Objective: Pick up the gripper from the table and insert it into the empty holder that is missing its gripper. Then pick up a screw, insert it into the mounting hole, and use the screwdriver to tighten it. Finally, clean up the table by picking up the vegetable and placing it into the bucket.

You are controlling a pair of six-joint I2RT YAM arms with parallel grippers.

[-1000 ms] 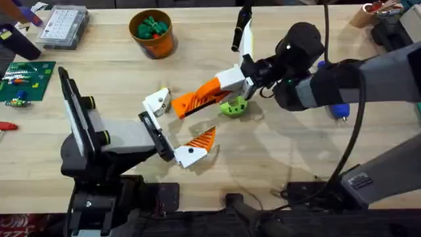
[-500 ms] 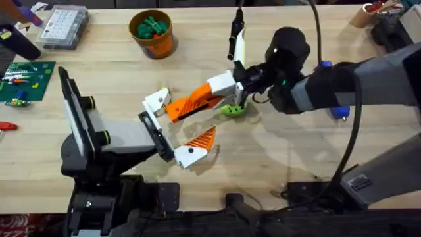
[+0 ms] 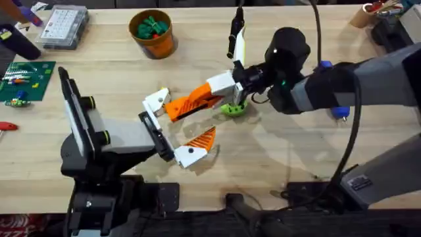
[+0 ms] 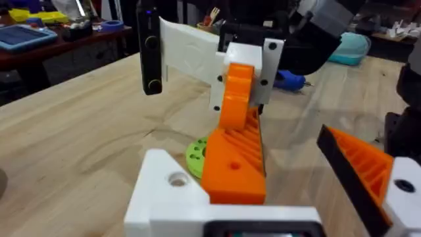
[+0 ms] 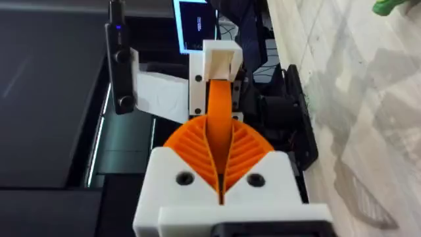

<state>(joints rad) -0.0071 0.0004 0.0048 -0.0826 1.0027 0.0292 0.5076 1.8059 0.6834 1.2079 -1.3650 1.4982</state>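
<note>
Near table centre in the overhead view, right gripper (image 3: 197, 102) reaches in from 3 o'clock, its orange ribbed pads (image 3: 191, 103) squeezed together on the gripper (image 4: 231, 168), the loose orange wedge, pressing it against the holder (image 3: 156, 101). Left gripper (image 3: 172, 128) sits at 7 o'clock of that, fingers spread wide: bare white holder on one side, orange finger (image 3: 200, 139) on the other. Vegetable (image 3: 233, 108) lies on the table under the right gripper. Bucket (image 3: 154, 33) stands at 11 o'clock, holding dark green pieces. Screwdriver (image 3: 337, 110) partly hidden behind right arm.
</note>
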